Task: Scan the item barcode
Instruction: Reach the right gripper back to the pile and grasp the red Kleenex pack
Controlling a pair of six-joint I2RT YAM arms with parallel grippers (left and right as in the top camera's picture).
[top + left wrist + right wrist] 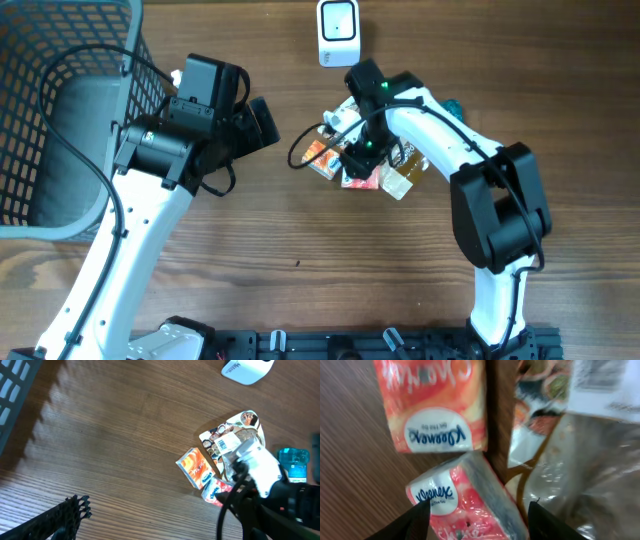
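Small packs lie in a pile at mid-table. A red Kleenex pack (465, 500) sits tilted between the fingers of my right gripper (477, 520), which is open. Its left finger (412, 522) touches the pack's label end, and the right finger stands just off the other side. An orange Kleenex pack (432, 405) lies flat beside it. A clear snack bag (580, 460) with a white barcode label (605, 385) lies to the right. The white scanner (338, 30) stands at the table's far edge. My left gripper (262, 120) hovers open and empty, left of the pile.
A grey plastic basket (60, 120) fills the far left corner. A teal item (292, 462) lies behind the right arm (255, 467). The pile shows in the left wrist view around the orange pack (197, 467).
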